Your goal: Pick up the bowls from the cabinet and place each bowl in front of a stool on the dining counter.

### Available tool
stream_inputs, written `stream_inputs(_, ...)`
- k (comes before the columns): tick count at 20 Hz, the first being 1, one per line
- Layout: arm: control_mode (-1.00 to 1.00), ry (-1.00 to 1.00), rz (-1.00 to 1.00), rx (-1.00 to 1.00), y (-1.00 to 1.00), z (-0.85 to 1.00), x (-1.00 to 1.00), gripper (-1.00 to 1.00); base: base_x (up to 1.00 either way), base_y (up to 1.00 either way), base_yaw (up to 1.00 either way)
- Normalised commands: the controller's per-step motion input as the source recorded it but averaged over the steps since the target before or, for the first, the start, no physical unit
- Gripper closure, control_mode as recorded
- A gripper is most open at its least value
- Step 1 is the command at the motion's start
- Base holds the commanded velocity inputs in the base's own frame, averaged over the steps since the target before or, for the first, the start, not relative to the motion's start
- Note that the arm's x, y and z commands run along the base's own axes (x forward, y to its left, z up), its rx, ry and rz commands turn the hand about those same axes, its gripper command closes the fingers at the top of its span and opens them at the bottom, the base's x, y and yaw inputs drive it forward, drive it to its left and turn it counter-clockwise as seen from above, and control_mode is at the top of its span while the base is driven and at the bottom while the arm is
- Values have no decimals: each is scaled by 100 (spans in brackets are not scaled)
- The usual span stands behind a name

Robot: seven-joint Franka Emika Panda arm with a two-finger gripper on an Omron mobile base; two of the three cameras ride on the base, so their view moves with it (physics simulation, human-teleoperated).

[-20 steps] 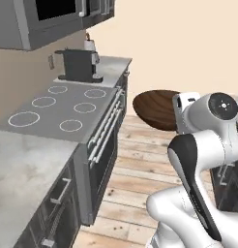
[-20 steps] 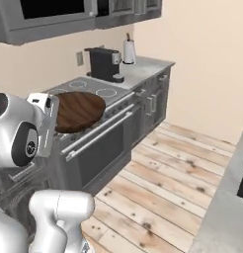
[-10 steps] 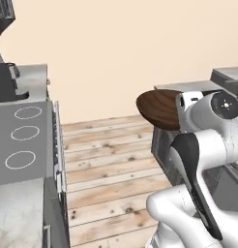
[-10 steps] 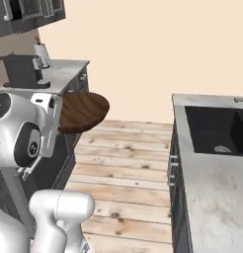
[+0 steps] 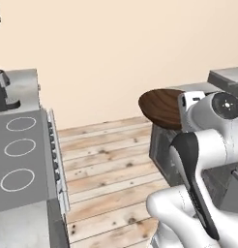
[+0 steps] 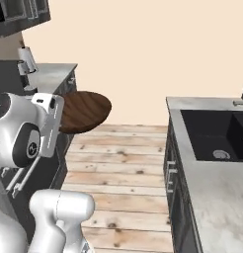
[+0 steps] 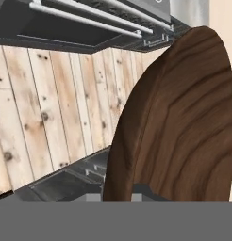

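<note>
Left base view: plank floor between grey stove (image 5: 22, 160) and cabinets; wide dark brown wooden bowl (image 5: 162, 106) held out level at the wrist for carriage.
Right base view: bowl (image 6: 84, 111) aloft across the floor from black sink (image 6: 220, 136).
Hand view: gripper clamped on bowl rim, fingertips hidden.

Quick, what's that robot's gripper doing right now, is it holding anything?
Gripper: shut on the wooden bowl, carrying it above the floor; its fingertips are hidden by the bowl.

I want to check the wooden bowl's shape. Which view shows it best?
The right base view: the wooden bowl shows as a wide shallow disc beside the wrist. The left base view has it partly behind the arm; the hand view sees it cropped, close up.
</note>
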Motion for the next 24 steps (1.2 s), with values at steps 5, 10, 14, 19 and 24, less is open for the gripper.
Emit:
stream_inputs(5,100,0,0,0,0,0,0,100,100,-9,2)
stream_inputs(10,100,0,0,0,0,0,0,100,100,-28,0)
stream_inputs(14,100,0,0,0,0,0,0,100,100,-6,0)
stream_inputs(19,100,0,0,0,0,0,0,100,100,0,-4)
stream_inputs(24,100,0,0,0,0,0,0,100,100,0,-6)
